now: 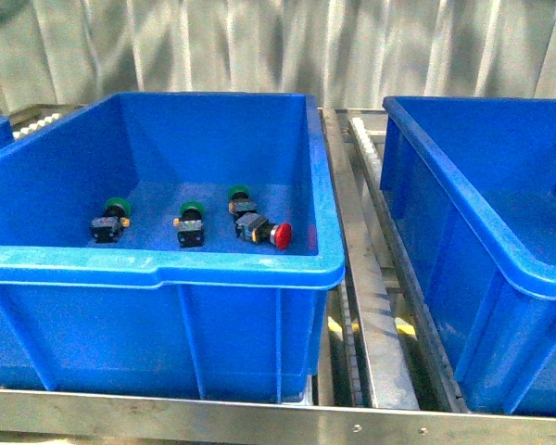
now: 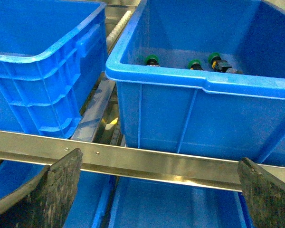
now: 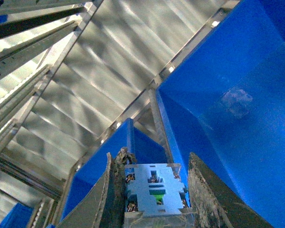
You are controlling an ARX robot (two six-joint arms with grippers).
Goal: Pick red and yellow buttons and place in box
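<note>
One red button (image 1: 281,235) lies on its side on the floor of the middle blue bin (image 1: 157,264), cap pointing right. No yellow button shows in any view. My right gripper (image 3: 151,164) is shut on a push-button switch (image 3: 152,194). Only the switch's grey terminal end shows and its cap is hidden. Behind it rises the inside wall of a blue box (image 3: 237,95). My left gripper (image 2: 159,190) is open and empty, low in front of the rack's metal rail (image 2: 147,159). Neither arm appears in the front view.
Three green-capped switches (image 1: 117,206) (image 1: 191,211) (image 1: 238,194) share the middle bin with the red one; their caps (image 2: 195,64) peek over its rim. A second blue box (image 1: 482,232) stands on the right, another bin (image 2: 42,66) on the left. Roller rails (image 1: 366,306) run between them.
</note>
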